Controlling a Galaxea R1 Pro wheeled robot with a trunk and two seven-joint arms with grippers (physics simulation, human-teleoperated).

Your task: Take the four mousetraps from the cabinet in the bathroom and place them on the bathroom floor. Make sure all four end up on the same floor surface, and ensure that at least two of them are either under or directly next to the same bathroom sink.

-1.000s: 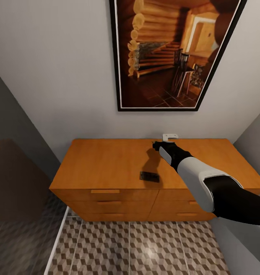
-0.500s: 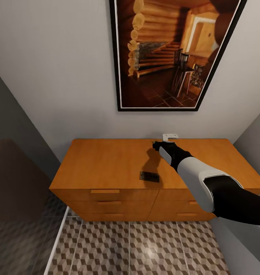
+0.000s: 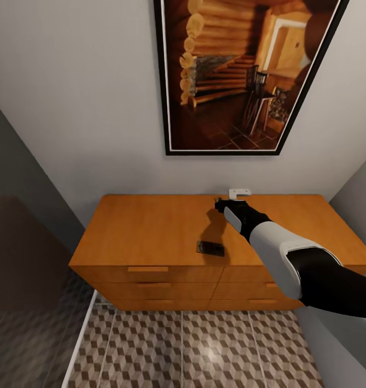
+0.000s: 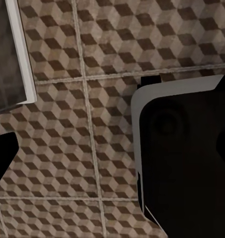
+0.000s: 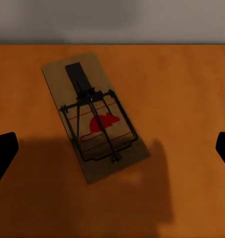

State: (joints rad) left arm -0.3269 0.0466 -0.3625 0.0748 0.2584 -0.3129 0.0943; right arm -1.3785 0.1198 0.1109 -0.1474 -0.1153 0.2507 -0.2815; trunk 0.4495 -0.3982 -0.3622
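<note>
right gripper [image 3: 219, 203] open, hovering above mousetrap [image 5: 95, 115] on cabinet [image 3: 145, 229]; left gripper state unclear.

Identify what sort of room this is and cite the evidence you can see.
Probably a bathroom: cube-patterned floor tiles, a dark glass shower enclosure beside a low wooden cabinet, and a framed picture on the wall.

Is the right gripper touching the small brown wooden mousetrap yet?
Apart. In the right wrist view the right gripper has its fingertips at the frame edges, open, with bare cabinet top between them and the mousetrap.
</note>
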